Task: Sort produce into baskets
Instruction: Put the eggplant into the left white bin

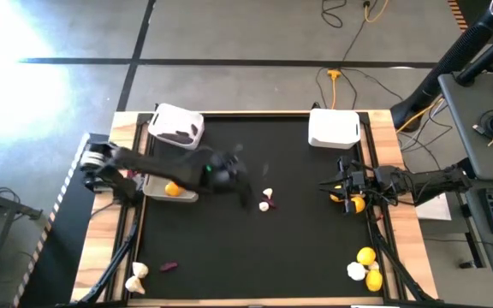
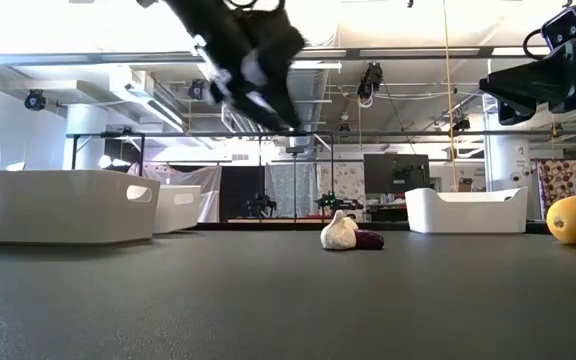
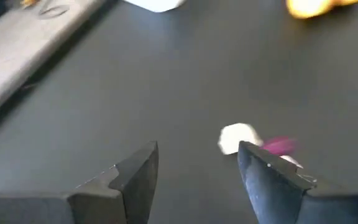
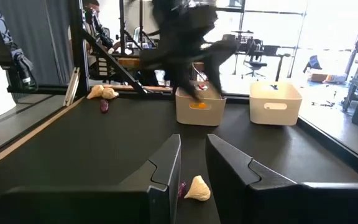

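A white garlic bulb [image 1: 268, 193] and a dark purple piece [image 1: 264, 206] lie together mid-table; they also show in the low view [image 2: 339, 232]. My left gripper [image 1: 245, 195] hangs open above the table just left of them; in the left wrist view [image 3: 197, 168] the garlic [image 3: 238, 137] and the purple piece [image 3: 279, 145] lie just beyond its right finger. My right gripper [image 1: 338, 188] is open by a narrow gap and empty at the right side [image 4: 192, 168], with a lemon [image 1: 356, 204] beside it.
Three white baskets: far left [image 1: 176, 126] with purple pieces, left middle [image 1: 154, 190] with a lemon [image 1: 172, 189], far right [image 1: 334, 128]. Lemons and a garlic [image 1: 366, 267] lie at the near right corner; a garlic [image 1: 137, 274] and a purple piece [image 1: 169, 266] at the near left.
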`<action>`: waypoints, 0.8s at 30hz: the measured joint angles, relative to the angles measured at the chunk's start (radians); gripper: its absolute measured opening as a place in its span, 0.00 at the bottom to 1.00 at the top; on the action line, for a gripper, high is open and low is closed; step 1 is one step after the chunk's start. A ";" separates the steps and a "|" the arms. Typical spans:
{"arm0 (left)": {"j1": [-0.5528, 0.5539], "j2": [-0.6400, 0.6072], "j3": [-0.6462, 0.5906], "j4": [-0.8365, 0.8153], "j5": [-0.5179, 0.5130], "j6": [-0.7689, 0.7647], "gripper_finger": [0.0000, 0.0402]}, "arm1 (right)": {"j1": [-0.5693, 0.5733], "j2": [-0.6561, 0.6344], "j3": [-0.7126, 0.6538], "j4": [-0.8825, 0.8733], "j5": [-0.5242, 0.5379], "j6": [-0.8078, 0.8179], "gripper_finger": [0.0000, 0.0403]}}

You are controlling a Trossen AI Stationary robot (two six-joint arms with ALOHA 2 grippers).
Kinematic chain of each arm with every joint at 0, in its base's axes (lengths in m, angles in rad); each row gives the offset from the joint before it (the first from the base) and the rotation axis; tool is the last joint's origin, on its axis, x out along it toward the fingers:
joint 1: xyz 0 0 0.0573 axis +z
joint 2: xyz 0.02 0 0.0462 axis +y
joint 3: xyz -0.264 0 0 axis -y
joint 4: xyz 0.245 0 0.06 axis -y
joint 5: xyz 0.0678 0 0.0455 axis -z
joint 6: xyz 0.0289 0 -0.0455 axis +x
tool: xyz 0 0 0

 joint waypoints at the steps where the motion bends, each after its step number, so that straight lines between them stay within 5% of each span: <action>1: -0.020 0.034 0.002 0.057 0.007 -0.001 0.51 | 0.000 0.000 0.000 0.000 0.000 0.000 0.17; 4: -0.053 0.142 0.040 0.163 0.033 0.029 0.51 | 0.000 0.000 0.000 0.000 0.000 0.000 0.17; 13: -0.057 0.398 0.231 0.144 0.033 0.086 0.51 | 0.000 0.000 0.000 0.000 0.000 0.000 0.17; 24: -0.057 0.475 0.320 0.035 0.033 0.037 0.51 | 0.000 0.000 0.000 0.000 0.000 0.000 0.17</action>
